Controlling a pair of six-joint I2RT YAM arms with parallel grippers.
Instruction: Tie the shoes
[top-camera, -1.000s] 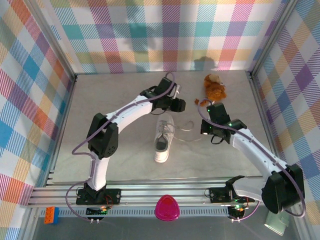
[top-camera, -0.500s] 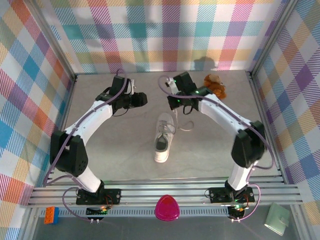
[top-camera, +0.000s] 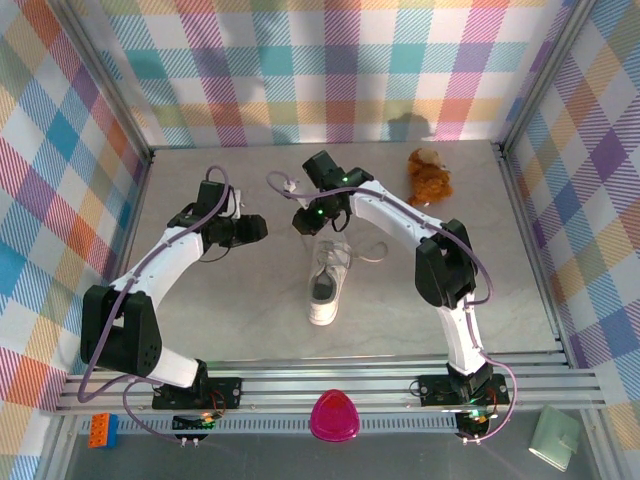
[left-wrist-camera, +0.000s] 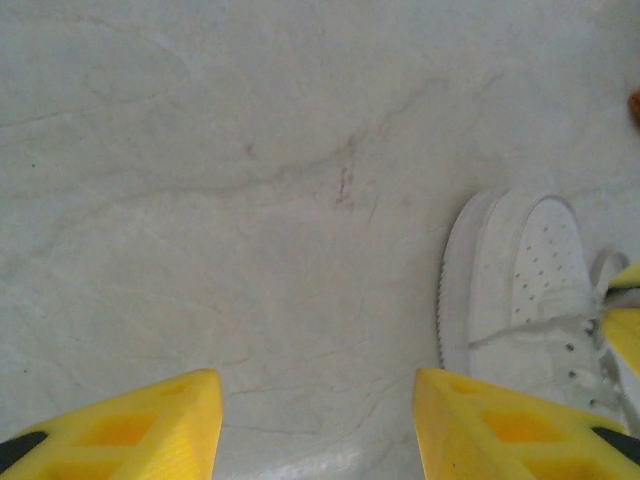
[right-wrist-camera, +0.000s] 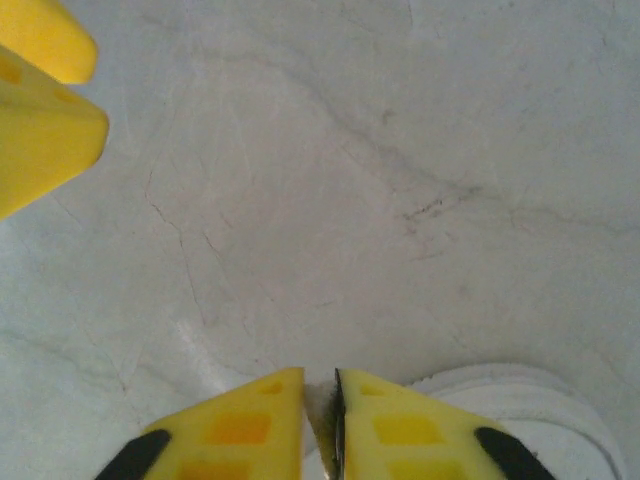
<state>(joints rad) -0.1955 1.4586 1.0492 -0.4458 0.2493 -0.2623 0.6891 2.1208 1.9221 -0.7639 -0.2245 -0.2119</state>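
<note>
The right end effector (right-wrist-camera: 320, 385) sits just beyond the toe of the white sneaker (top-camera: 328, 272), pinched almost shut on a thin lace (left-wrist-camera: 540, 322), probably to draw it taut. The left end effector (left-wrist-camera: 315, 380) hangs half open and empty alongside, seemingly ready to take a strand. The sneaker lies in the middle of the surface (top-camera: 220, 310), toe pointing to the back, grey inside, untied.

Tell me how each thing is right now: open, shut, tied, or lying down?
left hand, open, holding nothing.
right hand, shut on the lace.
lace, untied, pulled from the toe end towards the right hand.
sneaker, standing on its sole, not tied.
plush toy, lying down, untouched.
</note>
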